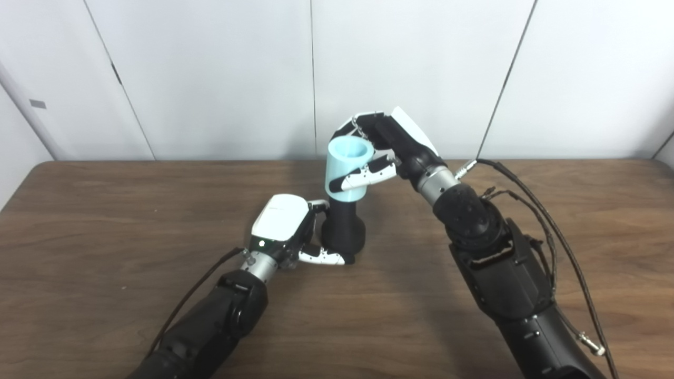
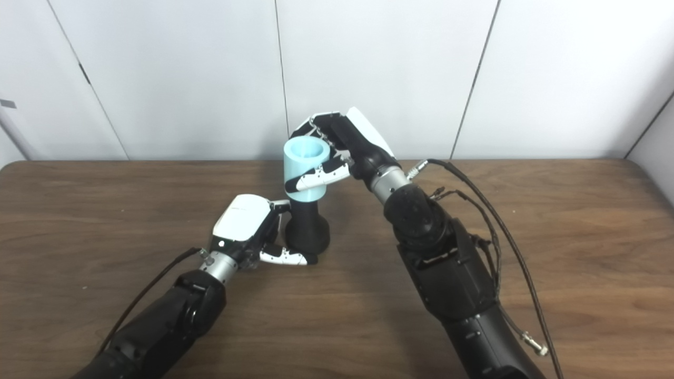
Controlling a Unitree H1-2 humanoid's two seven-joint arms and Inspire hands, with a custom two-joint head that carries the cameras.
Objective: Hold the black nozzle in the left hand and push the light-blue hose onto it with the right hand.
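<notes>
My left hand (image 1: 281, 223): wrapped around the wide base of the black nozzle (image 1: 343, 226), which stands upright on the table (image 1: 105, 221) just beside my palm.
My right hand (image 1: 387, 147): grasping the light-blue hose (image 1: 346, 168), thumb across its front, fingers behind.
Hose: directly above my left hand, seated over the nozzle's top, open end up.
</notes>
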